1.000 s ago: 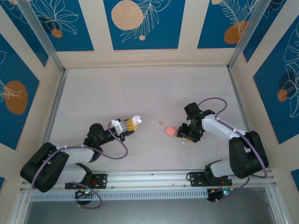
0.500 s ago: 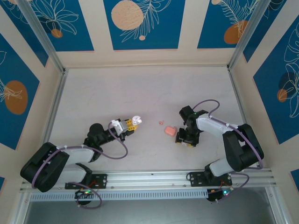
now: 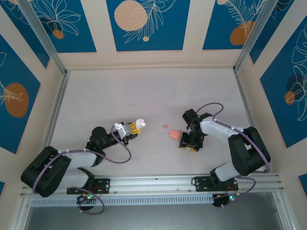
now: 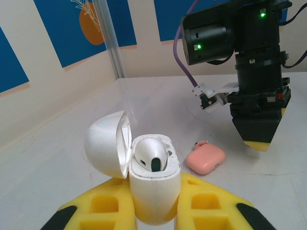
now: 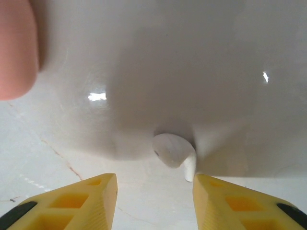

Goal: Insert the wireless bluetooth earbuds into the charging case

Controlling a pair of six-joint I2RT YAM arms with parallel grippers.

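My left gripper [image 4: 153,203] is shut on a white charging case [image 4: 154,191] held upright, its lid [image 4: 106,143] swung open to the left. One white earbud [image 4: 151,154] sits in the case. In the top view that gripper [image 3: 135,126] hovers left of centre. A second white earbud [image 5: 173,152] lies on the table just ahead of my right gripper [image 5: 154,184], which is open, its stem close to the right finger [image 5: 211,191]. From above, the right gripper [image 3: 188,143] points down over that spot.
A closed salmon-pink case [image 3: 174,134] lies on the table just left of the right gripper, seen also from the left wrist [image 4: 206,158] and at the right wrist view's left edge [image 5: 17,48]. A tiny pink bud [image 3: 165,126] lies a little beyond it.
The right gripper has shifted a little back toward me and down over the white earbud on the table, and its jaws have narrowed. The left arm and its case have not moved.
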